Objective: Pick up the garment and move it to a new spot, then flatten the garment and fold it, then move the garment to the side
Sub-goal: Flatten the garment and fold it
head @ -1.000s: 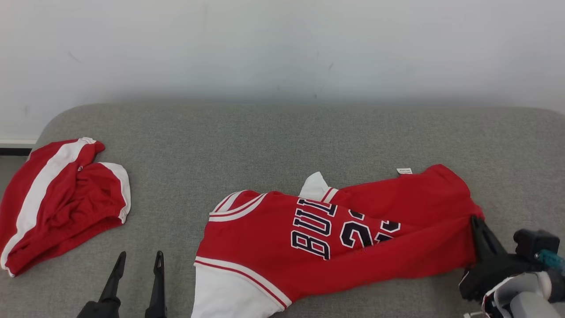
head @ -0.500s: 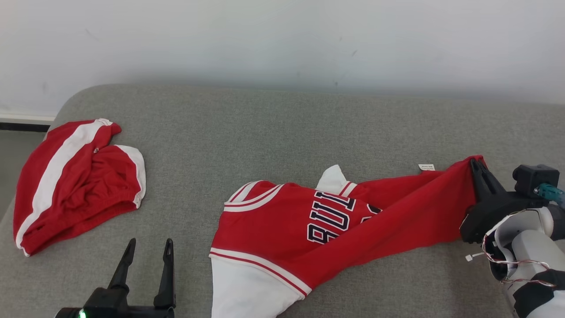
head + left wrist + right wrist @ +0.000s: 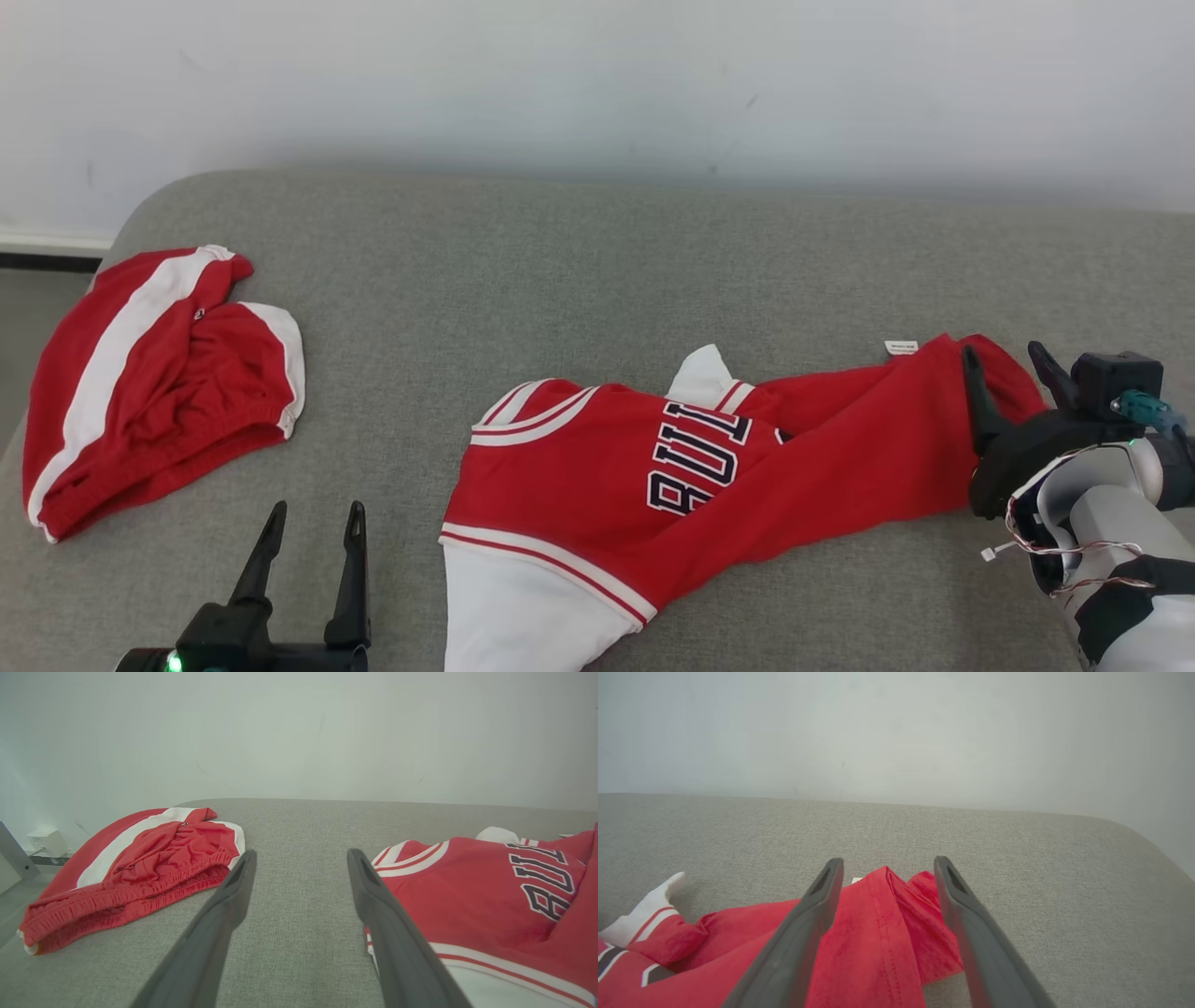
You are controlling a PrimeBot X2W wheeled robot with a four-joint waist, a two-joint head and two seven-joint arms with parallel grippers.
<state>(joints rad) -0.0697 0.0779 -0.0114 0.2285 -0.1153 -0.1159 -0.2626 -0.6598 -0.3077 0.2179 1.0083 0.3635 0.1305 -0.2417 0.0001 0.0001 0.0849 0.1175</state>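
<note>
Red-and-white basketball jersey [image 3: 579,467] lies crumpled on the grey fabric-covered bench [image 3: 560,271], right of the middle in the head view. Its white-trimmed neck and armholes point toward the robot's left, and its red body is drawn out in a long, creased band toward the right. Dark block letters outlined in white show on the chest, partly covered by a fold of red cloth. A small white label [image 3: 901,347] lies at the far edge of the hem end. The right end effector [image 3: 1001,359] stands at that hem end with its two dark fingers spread apart. In the right wrist view a bunched fold of the jersey lies loose between them, not pinched. The left end effector [image 3: 316,511] sits low at the near left, fingers spread wide with nothing between them. It is above bare bench between the jersey and the red shorts with white side stripes [image 3: 159,392]. The shorts lie heaped near the bench's left corner, well apart from the jersey. A pale wall [image 3: 597,84] rises behind the bench.
</note>
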